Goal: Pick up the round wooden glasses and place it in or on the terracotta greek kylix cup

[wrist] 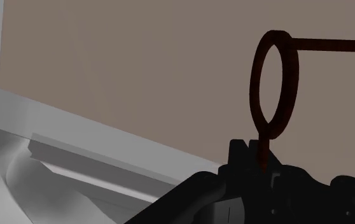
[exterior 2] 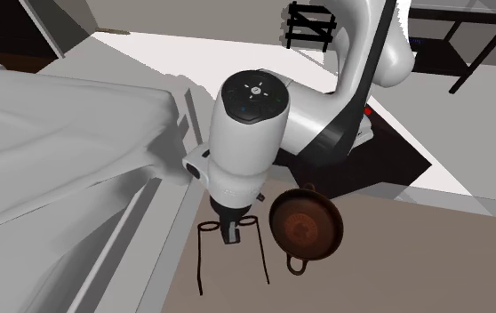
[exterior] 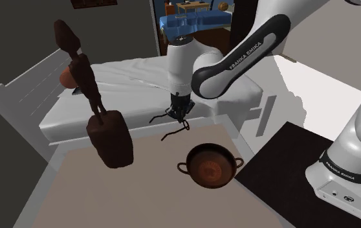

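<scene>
Shoulder view: gripper (exterior: 180, 115) narrow, pinching glasses (exterior: 173, 135) just above brown tabletop, beside bed (exterior: 108, 97). Cup (exterior: 209, 170) near, empty. Tall dark statue (exterior: 111, 139) stands apart.

Second exterior view: gripper (exterior 2: 231, 233) grips front of glasses (exterior 2: 199, 258), arms dangling. Cup (exterior 2: 304, 227) just beside.

Wrist view: one rim of glasses (wrist: 255, 86) sticks out past gripper (wrist: 262, 168).

Risk: thin, off-centre pinch may let frame twist or slip during carry. Dangling arms may snag cup's rim or handle and tip it.

Dark brown sculpture (exterior: 110, 137) sits at far edge of beige surface (exterior: 108, 194), shoulder view's left. White bed (exterior: 127, 81) borders that edge.
</scene>
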`<action>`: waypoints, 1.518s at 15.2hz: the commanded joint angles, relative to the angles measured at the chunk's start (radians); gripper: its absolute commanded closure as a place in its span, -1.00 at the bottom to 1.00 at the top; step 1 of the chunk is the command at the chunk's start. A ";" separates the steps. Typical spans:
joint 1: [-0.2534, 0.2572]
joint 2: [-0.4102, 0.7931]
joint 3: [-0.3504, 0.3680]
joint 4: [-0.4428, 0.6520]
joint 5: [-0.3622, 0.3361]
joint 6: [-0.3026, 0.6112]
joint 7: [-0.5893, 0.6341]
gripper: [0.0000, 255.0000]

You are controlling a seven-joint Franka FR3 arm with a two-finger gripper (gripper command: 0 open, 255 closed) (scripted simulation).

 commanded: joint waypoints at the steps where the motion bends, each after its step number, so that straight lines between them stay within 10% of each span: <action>1: -0.004 -0.016 0.006 0.009 0.018 -0.022 -0.015 1.00; 10: 0.007 -0.326 0.059 -0.332 0.233 0.068 -0.077 1.00; 17: 0.163 -0.627 0.046 -0.598 0.467 0.059 -0.137 1.00; 23: 0.132 -0.547 0.084 -0.628 0.427 0.165 -0.096 1.00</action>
